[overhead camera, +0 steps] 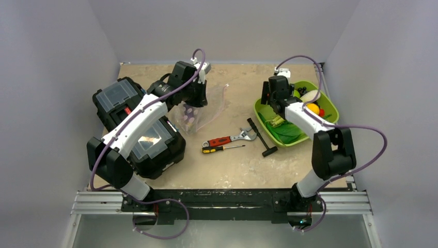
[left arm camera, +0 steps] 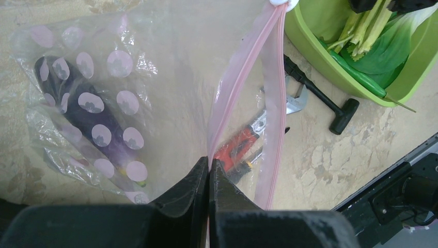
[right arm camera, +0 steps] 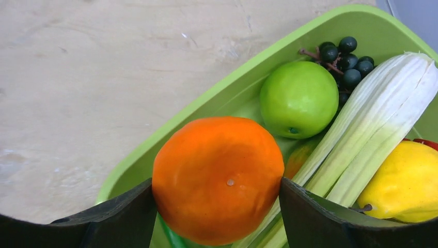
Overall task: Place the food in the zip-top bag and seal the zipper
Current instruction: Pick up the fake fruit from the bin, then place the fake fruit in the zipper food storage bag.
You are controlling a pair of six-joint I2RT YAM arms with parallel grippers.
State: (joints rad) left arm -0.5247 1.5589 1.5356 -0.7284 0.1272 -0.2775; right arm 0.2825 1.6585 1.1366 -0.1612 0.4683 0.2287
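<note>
White-shelled arms (overhead camera: 138, 120) with black joints (overhead camera: 333, 152), looping purple cables (overhead camera: 373, 135), matte black gripper fingers (left arm camera: 181, 199).

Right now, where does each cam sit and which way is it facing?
Top external: high behind the robot, looking down at the table; left arm and right arm show.
Left wrist: on the left arm, facing along its shut left pincer, clamped on the zipper.
Right wrist: on the right arm, looking down into the tray; right pincer grips the orange.
Shared: tray appears in all three.
</note>
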